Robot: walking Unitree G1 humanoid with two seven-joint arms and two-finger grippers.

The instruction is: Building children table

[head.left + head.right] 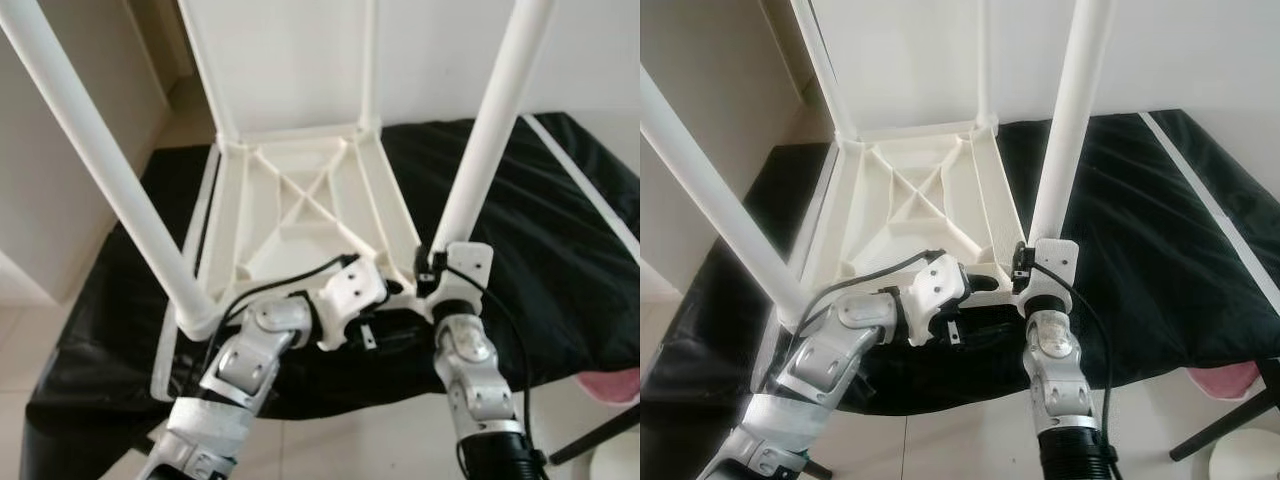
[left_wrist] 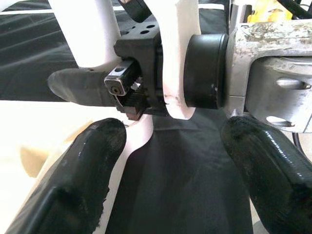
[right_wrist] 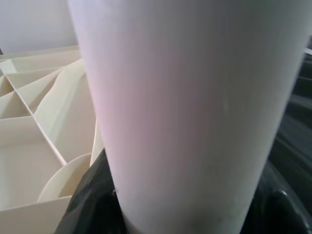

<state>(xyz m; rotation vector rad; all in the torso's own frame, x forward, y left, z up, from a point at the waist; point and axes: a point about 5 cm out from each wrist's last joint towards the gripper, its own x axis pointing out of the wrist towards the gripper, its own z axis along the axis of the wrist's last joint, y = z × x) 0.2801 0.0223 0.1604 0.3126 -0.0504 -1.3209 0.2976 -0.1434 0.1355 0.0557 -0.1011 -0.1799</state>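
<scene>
The white children's table (image 1: 290, 200) lies upside down on a black sheet (image 1: 540, 230), its ribbed underside facing up. Its legs stand upward: the near right leg (image 1: 490, 130), the near left leg (image 1: 100, 160) and two far legs (image 1: 370, 60). My right gripper (image 1: 438, 262) is shut on the base of the near right leg, which crowds the right wrist view (image 3: 185, 112). My left gripper (image 2: 170, 165) is open just beside the right wrist, its two black fingers (image 2: 73, 180) spread, nothing between them.
The black sheet covers the raised surface under the table. A pale wall rises behind and at the left. At the near right lie a pink object (image 1: 610, 385), a white round thing (image 1: 1245, 455) and a black rod (image 1: 1220, 425).
</scene>
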